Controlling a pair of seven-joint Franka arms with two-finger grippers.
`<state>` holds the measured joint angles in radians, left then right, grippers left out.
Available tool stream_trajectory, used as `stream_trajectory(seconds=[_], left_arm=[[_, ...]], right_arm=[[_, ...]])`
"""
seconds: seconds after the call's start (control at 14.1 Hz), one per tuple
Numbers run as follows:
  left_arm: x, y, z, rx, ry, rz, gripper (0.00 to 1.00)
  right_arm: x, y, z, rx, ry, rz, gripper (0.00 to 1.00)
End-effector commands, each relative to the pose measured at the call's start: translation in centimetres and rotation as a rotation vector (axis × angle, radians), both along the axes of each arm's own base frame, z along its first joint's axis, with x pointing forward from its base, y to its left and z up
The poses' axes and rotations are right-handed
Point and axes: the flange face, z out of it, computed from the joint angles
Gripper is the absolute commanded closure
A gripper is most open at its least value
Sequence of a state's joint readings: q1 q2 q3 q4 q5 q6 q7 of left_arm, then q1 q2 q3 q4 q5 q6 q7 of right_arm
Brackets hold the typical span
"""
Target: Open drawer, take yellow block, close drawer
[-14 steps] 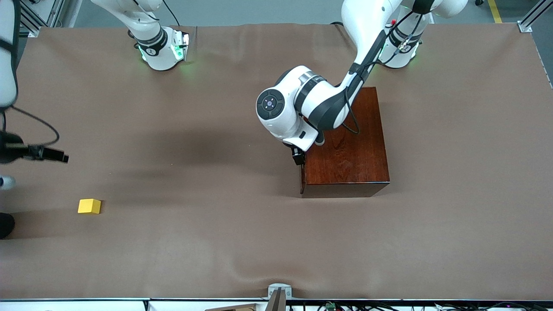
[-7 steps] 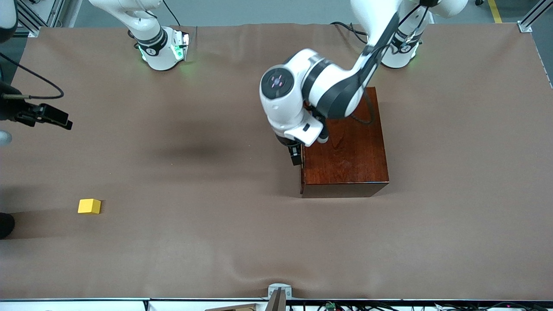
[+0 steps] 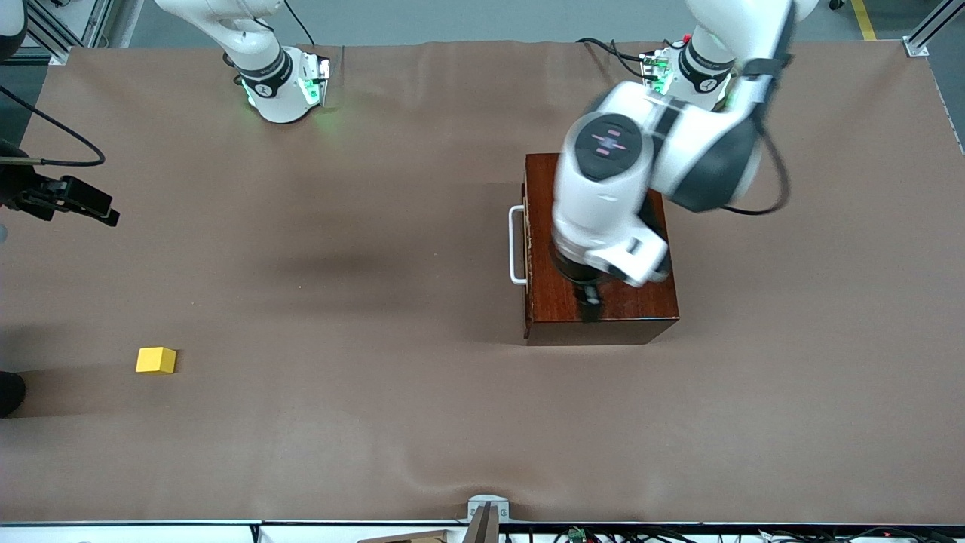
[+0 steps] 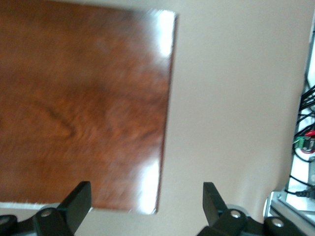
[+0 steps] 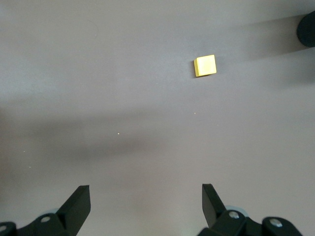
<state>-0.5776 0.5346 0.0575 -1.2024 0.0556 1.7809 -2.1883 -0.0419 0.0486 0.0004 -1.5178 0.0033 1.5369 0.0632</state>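
In the front view you see the glossy dark reddish-brown wooden box (image 3: 599,302) with its drawer (image 3: 528,249) flush and its white U-shaped bar handle (image 3: 516,245) facing the right arm's end of the table, long axis running toward and away from the camera. Your left gripper (image 3: 589,302) hangs over the box's top, not at the handle. The small bright yellow block (image 3: 156,360) sits on the brown table cloth (image 3: 339,422), well apart from the box, toward the right arm's end. Your right gripper (image 3: 83,202) is over the cloth at that end, so the right arm looks nearer the block.

The left wrist view shows what the front view hides: the fingers (image 4: 78,199) stand wide apart, empty, above the box's edge.

The right wrist view shows those fingers (image 5: 77,201) apart too, with the block on bare cloth ahead of them. By my judgement, the drawer step looks done, but the block step does not.
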Motion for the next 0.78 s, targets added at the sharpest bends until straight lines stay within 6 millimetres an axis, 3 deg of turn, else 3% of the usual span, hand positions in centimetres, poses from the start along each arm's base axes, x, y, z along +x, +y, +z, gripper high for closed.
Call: stream_trajectory(seconds=[0.0,0.43,0.71], left_arm=[[2.4,6.1,0.7,-0.022,0.021,-0.063,0.0],[6.4,18.8,0.4,-0.016,0.066,-0.24,0.0],[6.9,26.1,-0.6,-0.05,0.105,-0.36,0.0]], right_arm=[[-0.8,-0.1,0.5,-0.008,-0.024,0.043,0.0],[-0.8,-0.1,0.6,-0.005,-0.031,0.051,0.0],[-0.6,0.0,0.5,0.002,-0.034,0.049,0.0]])
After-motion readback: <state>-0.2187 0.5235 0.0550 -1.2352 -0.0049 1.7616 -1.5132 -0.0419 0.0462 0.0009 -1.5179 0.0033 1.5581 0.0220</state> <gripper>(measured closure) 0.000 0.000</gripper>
